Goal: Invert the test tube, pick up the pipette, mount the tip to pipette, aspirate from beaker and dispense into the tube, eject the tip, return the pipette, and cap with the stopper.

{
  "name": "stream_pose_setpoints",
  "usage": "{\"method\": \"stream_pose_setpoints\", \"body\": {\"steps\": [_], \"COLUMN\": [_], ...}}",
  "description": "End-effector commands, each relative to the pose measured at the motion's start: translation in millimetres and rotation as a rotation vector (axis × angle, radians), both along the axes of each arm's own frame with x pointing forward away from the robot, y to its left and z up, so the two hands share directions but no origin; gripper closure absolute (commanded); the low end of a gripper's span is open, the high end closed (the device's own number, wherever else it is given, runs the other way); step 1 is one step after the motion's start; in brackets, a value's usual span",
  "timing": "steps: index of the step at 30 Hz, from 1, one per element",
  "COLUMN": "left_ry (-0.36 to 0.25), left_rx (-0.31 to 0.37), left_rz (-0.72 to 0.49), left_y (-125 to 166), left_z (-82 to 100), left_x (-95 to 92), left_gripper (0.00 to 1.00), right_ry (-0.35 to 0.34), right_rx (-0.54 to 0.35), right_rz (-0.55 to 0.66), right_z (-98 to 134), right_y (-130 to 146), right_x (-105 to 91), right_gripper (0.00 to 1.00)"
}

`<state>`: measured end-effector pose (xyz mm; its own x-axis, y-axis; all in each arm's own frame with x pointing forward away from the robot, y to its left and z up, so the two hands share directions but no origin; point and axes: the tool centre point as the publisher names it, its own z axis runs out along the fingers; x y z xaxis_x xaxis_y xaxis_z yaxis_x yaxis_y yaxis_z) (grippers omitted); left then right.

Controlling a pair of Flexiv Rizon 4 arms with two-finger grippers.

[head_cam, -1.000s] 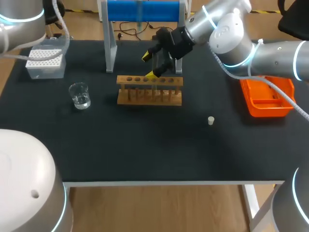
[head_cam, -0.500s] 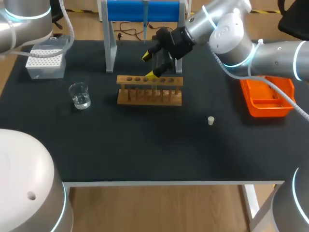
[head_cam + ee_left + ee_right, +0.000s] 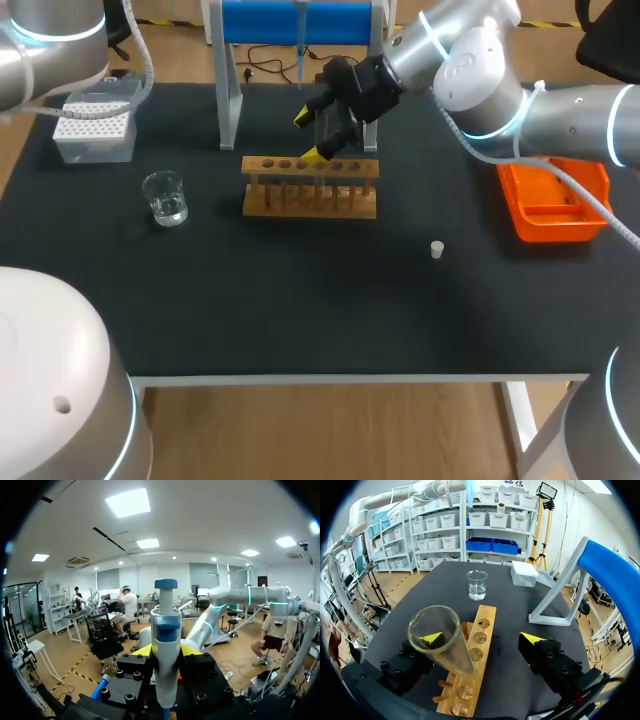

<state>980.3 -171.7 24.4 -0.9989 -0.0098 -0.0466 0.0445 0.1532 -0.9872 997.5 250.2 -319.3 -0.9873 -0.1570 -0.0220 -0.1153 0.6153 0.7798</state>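
The right gripper (image 3: pixel 482 639) stands wide open over the light wooden test tube rack (image 3: pixel 470 665). The clear glass test tube (image 3: pixel 440 637), mouth up, sits tilted with its lower end at a rack hole and leans on one yellow finger — the other finger is well apart. Main risk, imo: if this arm leaves sideways, that finger may drag the tube and tip it out. The left gripper (image 3: pixel 166 651) is clamped on the blue-and-white pipette (image 3: pixel 165 625), with a blue tip already on — a skewed push into the white tip box (image 3: pixel 95 128) could have seated the tip crooked, so it leaks.
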Motion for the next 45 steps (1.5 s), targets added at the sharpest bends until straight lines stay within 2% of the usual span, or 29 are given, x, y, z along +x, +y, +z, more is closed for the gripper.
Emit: {"method": "stream_pose_setpoints", "body": {"steps": [1, 14, 31, 45], "left_ry": [0.002, -0.01, -0.018, 0.001], "left_rx": [0.003, 0.003, -0.039, -0.066], "left_rz": [-0.003, -0.014, -0.022, -0.018], "left_y": [0.3, -8.3, -15.3, -16.4], "left_z": [1.3, -2.4, -16.0, -27.6], "left_x": [1.1, 2.7, 9.9, 8.5], "left_gripper": [1.0, 1.0, 1.0, 1.0], "right_ry": [0.003, 0.003, 0.003, 0.003], "right_rx": [-0.003, -0.003, -0.003, -0.003], "right_rz": [0.003, 0.003, 0.003, 0.003], "right_z": [-0.1, -0.1, -0.1, -0.1], "right_y": [0.3, 0.3, 0.3, 0.3], "right_x": [1.7, 1.7, 1.7, 1.7], "right_gripper": [0.0, 0.0, 0.0, 0.0]}}
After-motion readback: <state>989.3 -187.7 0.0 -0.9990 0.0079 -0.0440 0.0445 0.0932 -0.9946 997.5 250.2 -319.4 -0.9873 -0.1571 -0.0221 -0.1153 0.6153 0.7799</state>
